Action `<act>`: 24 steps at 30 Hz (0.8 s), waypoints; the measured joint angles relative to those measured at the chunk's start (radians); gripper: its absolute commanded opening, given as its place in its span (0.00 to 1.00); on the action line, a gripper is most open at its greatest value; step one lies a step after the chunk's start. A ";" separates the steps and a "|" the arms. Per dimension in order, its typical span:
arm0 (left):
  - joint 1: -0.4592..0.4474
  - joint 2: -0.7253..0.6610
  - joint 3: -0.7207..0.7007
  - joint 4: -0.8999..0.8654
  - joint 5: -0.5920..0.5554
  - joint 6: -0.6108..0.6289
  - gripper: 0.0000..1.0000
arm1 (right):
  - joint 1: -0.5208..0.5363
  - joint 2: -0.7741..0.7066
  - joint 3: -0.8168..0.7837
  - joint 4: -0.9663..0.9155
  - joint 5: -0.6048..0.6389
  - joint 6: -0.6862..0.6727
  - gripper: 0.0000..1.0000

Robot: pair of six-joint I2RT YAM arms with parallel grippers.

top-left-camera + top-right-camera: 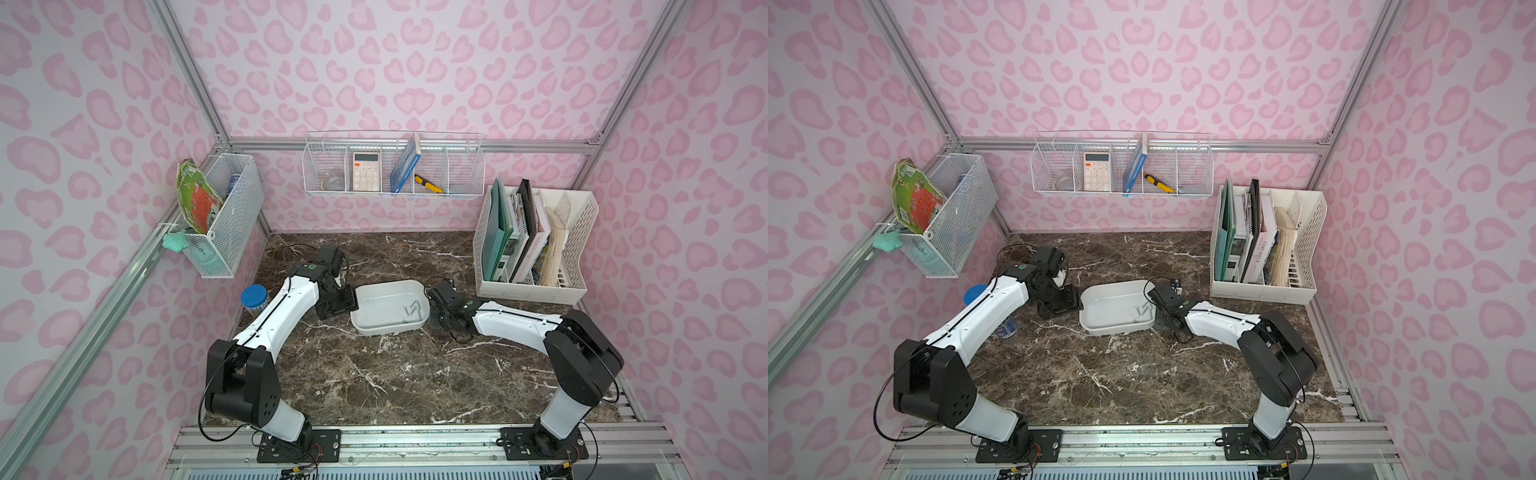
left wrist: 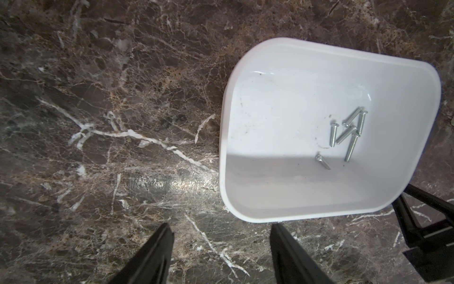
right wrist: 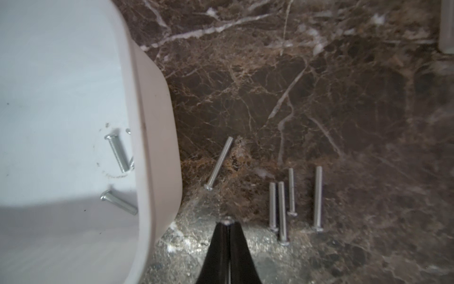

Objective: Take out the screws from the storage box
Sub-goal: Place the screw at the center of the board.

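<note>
1. The right gripper [image 3: 227,225] has its jaws pressed together. A small silver spot shows at the tips, and I cannot tell if it is a pinched screw. The gripper is over the table [image 3: 344,98], just beside the box [image 3: 157,123].
2. The left gripper [image 2: 222,234] stands open and holds nothing. One of its fingers [image 2: 282,236] is just beside the box rim.
3. Five screws [image 3: 292,204] lie on the table near the right gripper. Four are nearly parallel, with heads toward the gripper. The fifth lies slanted, nearest to the box, with its head also on that side.
4. Only the right wrist view shows these five; in both top views the right arm hides them.
5. The left wrist view shows six more in the box: five crossed in a loose heap and one apart. The right wrist view shows only two of them whole.
6. In both top views the box lies open side up between the grippers. Its long axis runs from one gripper to the other, and the heap is at the right gripper's end.
7. The writing on the folders in the rack [image 1: 1304,232] is too small to read.
</note>
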 measured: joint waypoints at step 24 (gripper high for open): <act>0.000 -0.016 0.000 0.000 0.000 0.000 0.67 | -0.025 -0.015 0.066 -0.046 0.065 0.058 0.26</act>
